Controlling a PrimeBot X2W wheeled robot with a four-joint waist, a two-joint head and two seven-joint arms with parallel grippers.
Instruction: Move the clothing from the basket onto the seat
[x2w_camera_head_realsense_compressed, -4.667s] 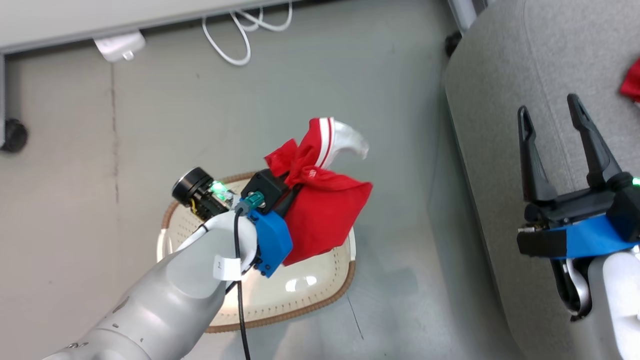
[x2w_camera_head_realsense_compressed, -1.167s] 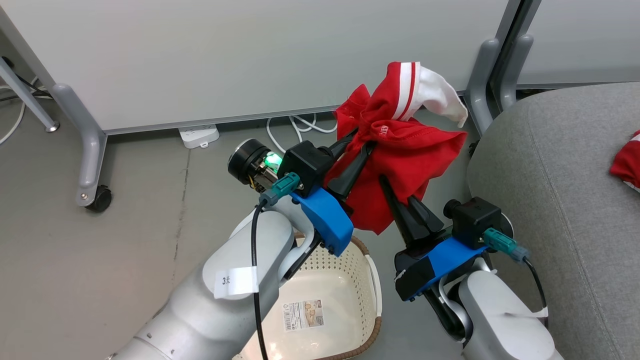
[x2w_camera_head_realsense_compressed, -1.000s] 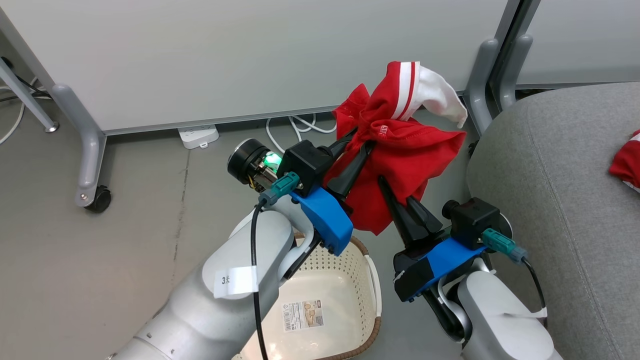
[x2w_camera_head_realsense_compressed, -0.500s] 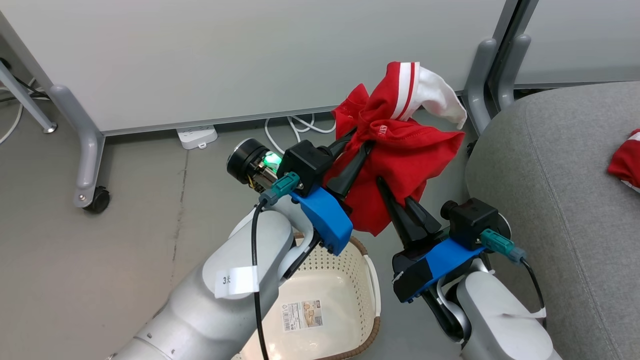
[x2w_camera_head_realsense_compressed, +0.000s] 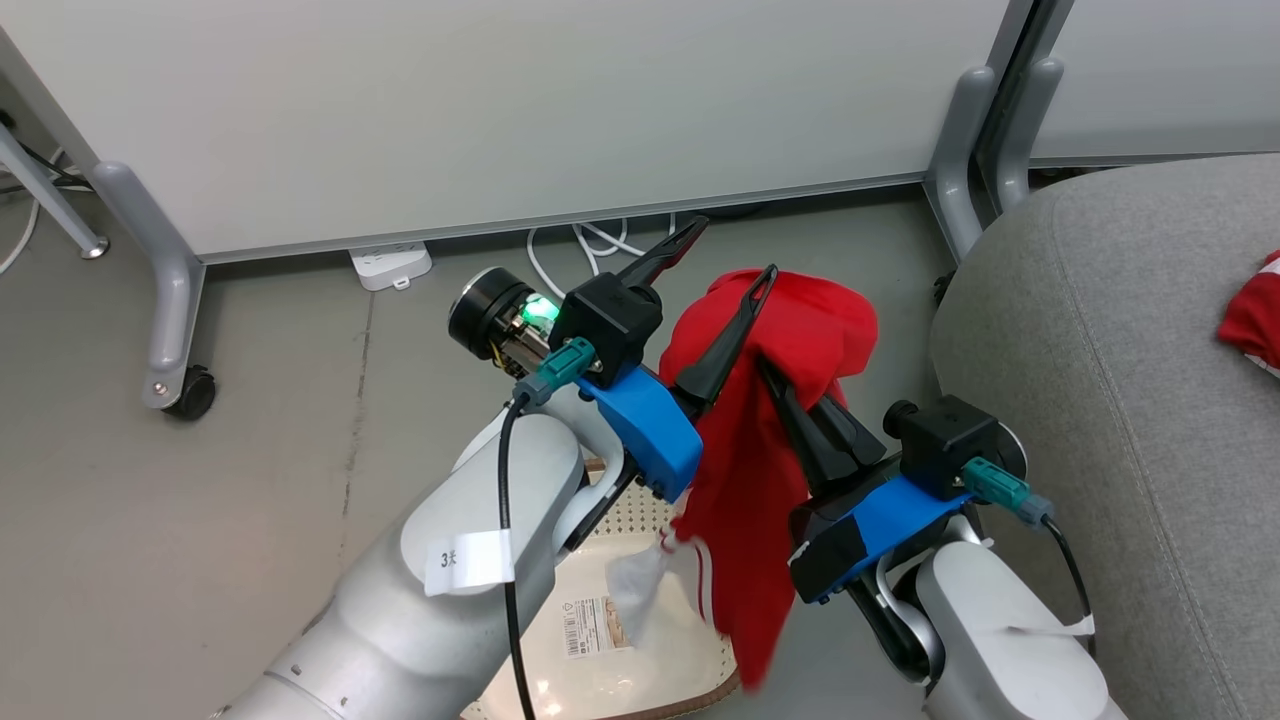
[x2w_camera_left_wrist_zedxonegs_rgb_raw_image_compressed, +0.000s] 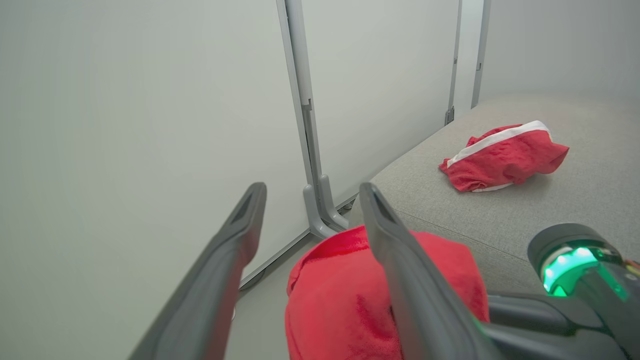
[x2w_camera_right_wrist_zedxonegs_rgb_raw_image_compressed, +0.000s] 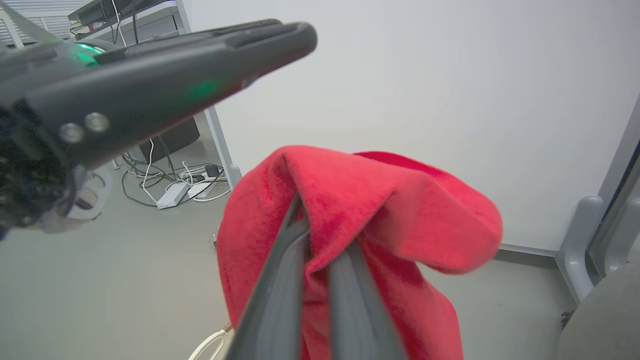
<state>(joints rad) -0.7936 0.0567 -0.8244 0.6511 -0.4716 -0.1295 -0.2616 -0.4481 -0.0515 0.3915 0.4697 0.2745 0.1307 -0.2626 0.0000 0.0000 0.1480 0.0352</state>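
Held garment: red, in the air between the two arms, left of the seat and above the basket's right side.
Long axis: up and down; folded hump on top, loose end with white trim pointing down over the basket.
Right gripper: clenched on the held garment, fingertips buried in the fold, cloth draped over both sides.
Left gripper: spread wide, grasping nothing; one finger crosses the garment's top.
Basket: on the floor, near, below the arms.
Seat: right; second garment lies crumpled on it.
Partition panel: far, a power strip at its foot.
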